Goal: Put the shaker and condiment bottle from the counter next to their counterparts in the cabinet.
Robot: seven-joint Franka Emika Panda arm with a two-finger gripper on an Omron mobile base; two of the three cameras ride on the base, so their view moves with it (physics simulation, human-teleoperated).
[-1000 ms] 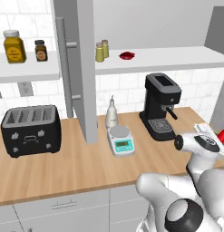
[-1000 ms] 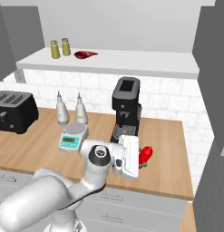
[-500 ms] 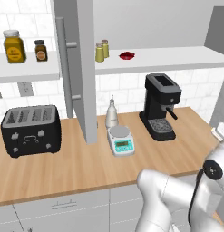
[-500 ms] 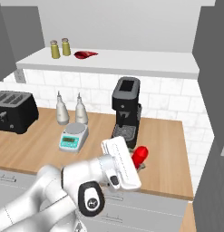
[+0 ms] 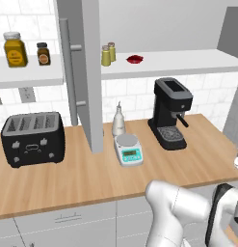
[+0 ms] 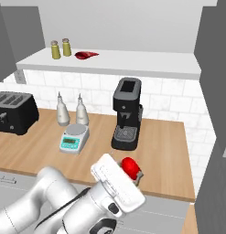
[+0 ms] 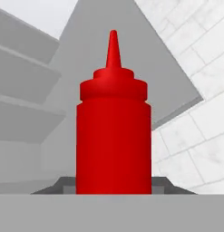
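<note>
Our pincer is closed on the condiment bottle; in the hand view the red body stands right between the tips, nozzle pointing away. In the right base view the bottle shows red just past the white hand, in front of the coffee machine and above the table near its front edge; we cannot tell whether it touches the wood.

Handling, as we judge it: light plastic, smooth and a bit squeezable, so grip the straight body low, never the nozzle; too hard a squeeze could dent it or let it slip.

Up and left of the coffee machine, the cabinet stands door open, and on its shelf we see two small olive shakers side by side with a flat dark-red item just beside them. The bottle likely belongs next to that red item. Left of the coffee machine sit a scale, two pale bottles and a toaster.
</note>
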